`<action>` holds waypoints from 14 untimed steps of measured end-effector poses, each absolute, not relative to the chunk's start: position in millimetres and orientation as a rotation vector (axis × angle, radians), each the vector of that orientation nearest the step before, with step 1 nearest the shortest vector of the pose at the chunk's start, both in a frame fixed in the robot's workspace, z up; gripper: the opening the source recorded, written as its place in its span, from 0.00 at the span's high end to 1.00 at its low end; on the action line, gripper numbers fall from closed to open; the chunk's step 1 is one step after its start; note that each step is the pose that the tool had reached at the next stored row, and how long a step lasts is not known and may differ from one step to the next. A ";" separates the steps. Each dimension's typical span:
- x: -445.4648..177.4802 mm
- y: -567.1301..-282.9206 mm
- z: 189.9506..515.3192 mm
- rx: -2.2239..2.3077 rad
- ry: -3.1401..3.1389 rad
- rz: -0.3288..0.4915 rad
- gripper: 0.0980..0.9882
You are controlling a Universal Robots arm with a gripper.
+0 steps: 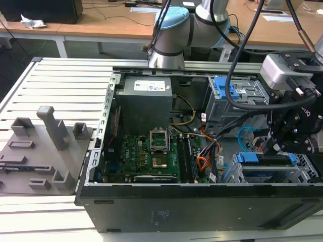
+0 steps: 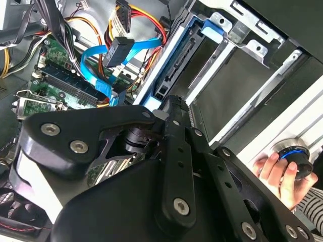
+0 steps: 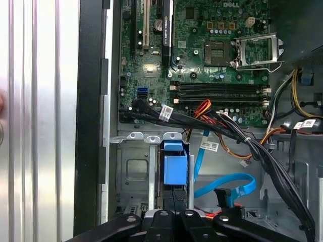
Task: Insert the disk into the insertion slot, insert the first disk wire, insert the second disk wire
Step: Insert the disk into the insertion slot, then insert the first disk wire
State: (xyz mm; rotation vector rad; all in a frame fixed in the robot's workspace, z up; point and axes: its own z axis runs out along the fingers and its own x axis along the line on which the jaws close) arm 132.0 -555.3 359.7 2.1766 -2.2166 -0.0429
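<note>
Ext. view: an open PC case [image 1: 202, 209] lies on a slatted metal worktop [image 1: 60, 85]. The arm's hand [image 1: 269, 149] is down inside the case at the exterior view's right, tips at the disk [image 1: 265, 159]. The disk sits in the insertion slot [image 1: 307, 170], its blue carrier edge showing along the cage's open side. A grey fixture tray [image 1: 45, 146] w/ moulded blocks lies on the worktop at the exterior view's left, close beside the case.

First wrist view: hand [image 3: 175, 193] is narrow, fingers drawn together w/ no gap seen and nothing betw. them. Tips are at the blue carrier of the disk [image 3: 174, 169]; actual contact can't be confirmed. Grey sheet metal of the insertion slot [image 3: 132, 169] flanks the carrier. A blue data cable [image 3: 229, 182] loops just beside it, its black plug loose and apart from the disk. Motherboard [image 3: 212, 55] lies beyond.

Second wrist view adds:
- The disk's connector edge [image 2: 176, 68] is bare and unplugged.
- The blue data cable's plug [image 2: 118, 50] hangs near that edge, not touching.
- The hand [image 2: 172, 101] points at that edge.
- Insertion slot frame [image 2: 237, 33] runs alongside.
- A person's fingers [image 2: 272, 169] rest on a round blue-ringed knob [image 2: 295, 155] outside the case.
</note>
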 end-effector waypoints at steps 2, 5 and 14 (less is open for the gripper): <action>132.2 -555.3 359.5 2.177 -2.217 -0.043 0.99; 132.3 -555.3 359.5 2.177 -2.217 -0.043 0.99; 132.4 -555.3 359.5 2.177 -2.217 -0.043 0.98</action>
